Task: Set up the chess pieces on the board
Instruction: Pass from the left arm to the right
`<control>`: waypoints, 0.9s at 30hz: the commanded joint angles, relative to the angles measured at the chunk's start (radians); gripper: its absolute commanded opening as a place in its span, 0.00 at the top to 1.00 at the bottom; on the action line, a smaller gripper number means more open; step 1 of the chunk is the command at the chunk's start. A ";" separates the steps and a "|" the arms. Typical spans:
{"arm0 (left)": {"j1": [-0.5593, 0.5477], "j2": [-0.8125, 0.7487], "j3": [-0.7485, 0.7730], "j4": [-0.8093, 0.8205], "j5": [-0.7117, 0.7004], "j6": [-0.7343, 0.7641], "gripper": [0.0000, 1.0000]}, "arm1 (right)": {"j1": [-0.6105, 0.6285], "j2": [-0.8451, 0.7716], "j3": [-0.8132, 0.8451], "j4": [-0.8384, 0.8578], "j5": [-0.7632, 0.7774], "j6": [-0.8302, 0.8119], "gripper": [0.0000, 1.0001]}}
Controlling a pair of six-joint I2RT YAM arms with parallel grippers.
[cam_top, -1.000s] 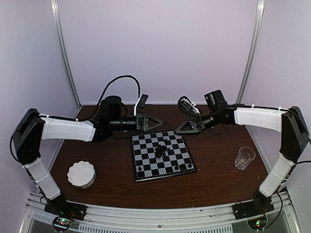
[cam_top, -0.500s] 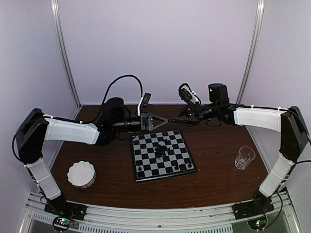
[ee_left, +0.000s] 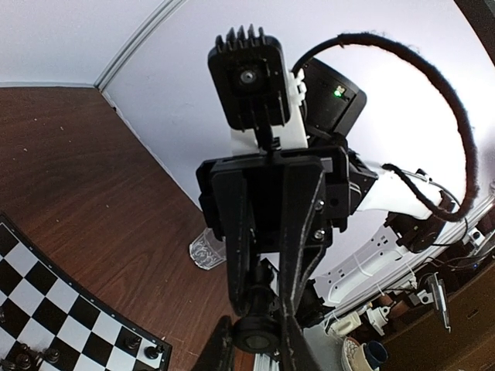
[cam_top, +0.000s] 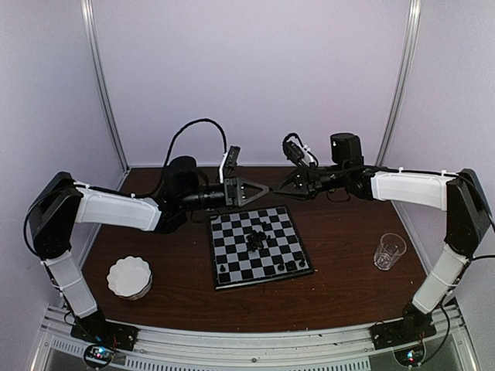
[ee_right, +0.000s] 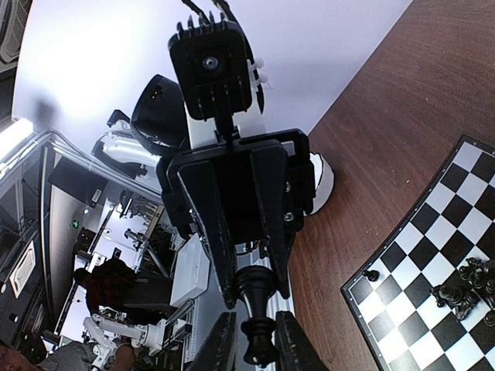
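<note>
The board (cam_top: 232, 232) lies mid-table. It also shows in the left wrist view (ee_left: 46, 301) and the right wrist view (ee_right: 421, 267). Several black chess pieces (cam_top: 255, 239) cluster at its middle, and a few stand along its near row (cam_top: 285, 267). My left gripper (cam_top: 265, 189) and right gripper (cam_top: 281, 186) meet tip to tip above the board's far edge. One black chess piece (ee_right: 259, 305) lies between them. My left gripper (ee_left: 259, 352) clamps its round base (ee_left: 260, 334). My right gripper (ee_right: 255, 340) closes round its head end.
A white scalloped dish (cam_top: 129, 277) sits front left and shows in the right wrist view (ee_right: 323, 182). A clear glass (cam_top: 389, 250) stands at the right and shows in the left wrist view (ee_left: 205, 249). Purple walls and metal poles enclose the table.
Both grippers rose from the board's far edge and came together tip to tip. In the last half second they stayed almost still.
</note>
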 commanded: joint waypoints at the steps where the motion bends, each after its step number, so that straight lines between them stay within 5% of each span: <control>1: -0.001 0.022 -0.012 0.041 -0.007 -0.009 0.90 | 0.007 -0.007 -0.002 0.031 -0.015 -0.008 0.83; 6: -0.001 0.024 -0.017 0.037 -0.003 -0.007 0.86 | 0.007 -0.016 0.021 -0.082 0.014 -0.116 0.89; 13: 0.013 -0.045 -0.037 -0.119 0.004 0.081 0.58 | 0.007 -0.041 0.158 -0.607 0.158 -0.573 0.91; 20: 0.085 -0.206 0.012 -0.526 0.038 0.309 0.54 | 0.037 -0.045 0.276 -0.939 0.402 -0.905 0.91; 27: 0.181 -0.276 0.169 -0.965 -0.273 0.526 0.53 | 0.226 -0.005 0.391 -1.168 0.798 -1.181 0.90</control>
